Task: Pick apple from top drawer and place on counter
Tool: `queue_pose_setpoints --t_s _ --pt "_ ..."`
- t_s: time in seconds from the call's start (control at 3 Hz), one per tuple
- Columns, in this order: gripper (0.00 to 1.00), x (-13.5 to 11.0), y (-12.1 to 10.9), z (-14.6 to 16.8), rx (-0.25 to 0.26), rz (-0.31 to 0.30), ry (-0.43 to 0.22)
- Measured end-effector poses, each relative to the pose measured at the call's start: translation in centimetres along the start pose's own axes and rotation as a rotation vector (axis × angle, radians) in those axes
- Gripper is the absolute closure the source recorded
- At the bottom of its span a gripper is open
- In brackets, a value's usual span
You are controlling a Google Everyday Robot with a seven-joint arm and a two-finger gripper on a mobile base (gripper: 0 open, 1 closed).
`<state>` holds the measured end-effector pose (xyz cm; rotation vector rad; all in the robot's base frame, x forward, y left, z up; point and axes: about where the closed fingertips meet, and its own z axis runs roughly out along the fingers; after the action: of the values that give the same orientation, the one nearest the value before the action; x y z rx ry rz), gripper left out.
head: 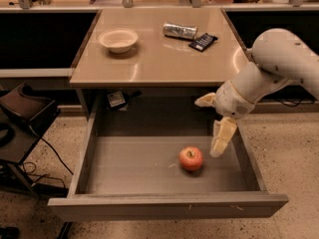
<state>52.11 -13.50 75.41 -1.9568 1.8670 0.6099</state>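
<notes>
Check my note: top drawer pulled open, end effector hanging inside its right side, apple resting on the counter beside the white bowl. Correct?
Not quite. The camera view shows the apple on the floor of the top drawer, just left of the end effector, not on the counter. The rest stands.

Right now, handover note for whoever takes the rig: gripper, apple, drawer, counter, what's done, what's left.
Gripper: pointing down over the right side of the open top drawer, just right of the apple. It seems apart from the apple and holds nothing.
Apple: lying on the drawer bottom, right of centre.
Counter: carries a white bowl, a can and a dark packet. The front half is bare.
Done: the drawer is pulled out and the arm is at the apple.
Left: grasp the apple, lift it out, set it on the counter.
</notes>
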Motion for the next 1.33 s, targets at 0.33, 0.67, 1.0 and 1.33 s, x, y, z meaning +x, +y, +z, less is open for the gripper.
queue_pose_setpoints --t_s 0.33,0.67,1.0,1.33 --pt "0.0 1.5 0.0 4.7 -0.073 -0.015 -0.049" --pt "0.0 1.5 0.0 4.7 -0.073 -0.015 -0.049" --pt "0.0 2.1 -0.8 7.1 -0.044 -0.015 -0.132" --pt "0.0 3.2 -1.9 9.5 0.014 0.011 -0.243"
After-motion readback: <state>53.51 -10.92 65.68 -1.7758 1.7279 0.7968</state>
